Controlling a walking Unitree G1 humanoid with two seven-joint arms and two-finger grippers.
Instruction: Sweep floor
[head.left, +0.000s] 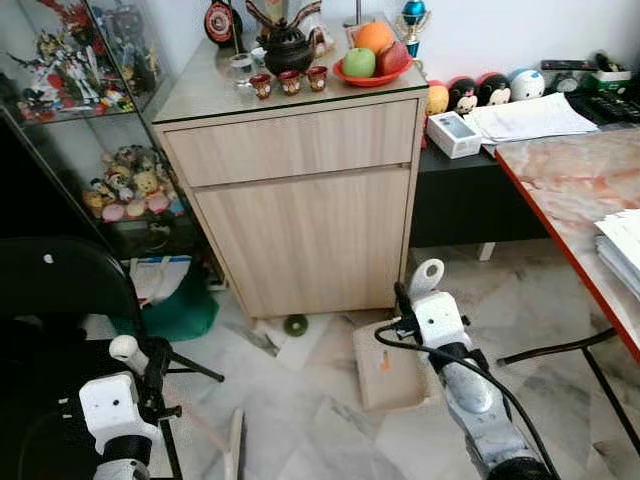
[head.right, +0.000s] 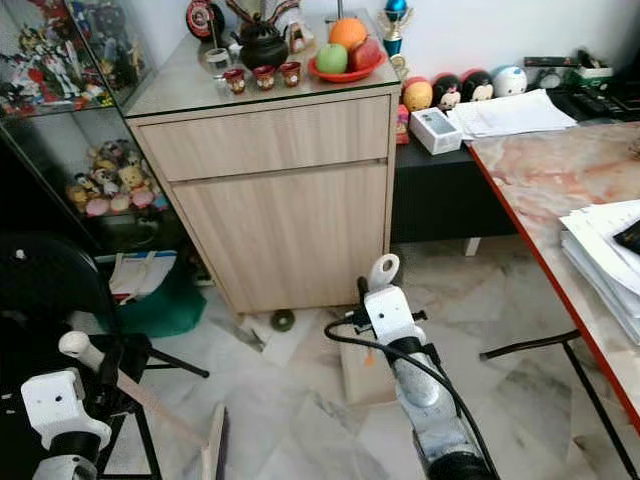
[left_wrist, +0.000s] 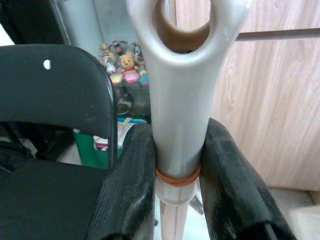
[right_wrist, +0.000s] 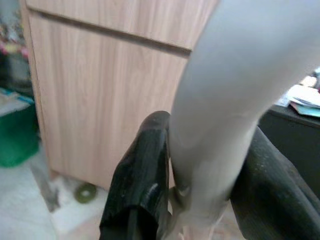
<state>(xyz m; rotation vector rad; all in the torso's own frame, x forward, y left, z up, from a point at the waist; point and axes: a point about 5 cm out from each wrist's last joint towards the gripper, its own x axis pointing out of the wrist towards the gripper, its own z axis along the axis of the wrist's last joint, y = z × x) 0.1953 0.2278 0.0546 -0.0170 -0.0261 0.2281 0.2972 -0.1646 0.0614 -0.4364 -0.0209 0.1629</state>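
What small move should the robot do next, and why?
Probably draw the broom in the left end effector toward the dustpan held by the right end effector, since a green ring lies on the floor by the cabinet nearby.

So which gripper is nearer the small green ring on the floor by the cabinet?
The right gripper, holding a grey handle, sits well above the floor, to the right of the green ring. The left gripper, clamped on the broom handle, is farther back by the chair.
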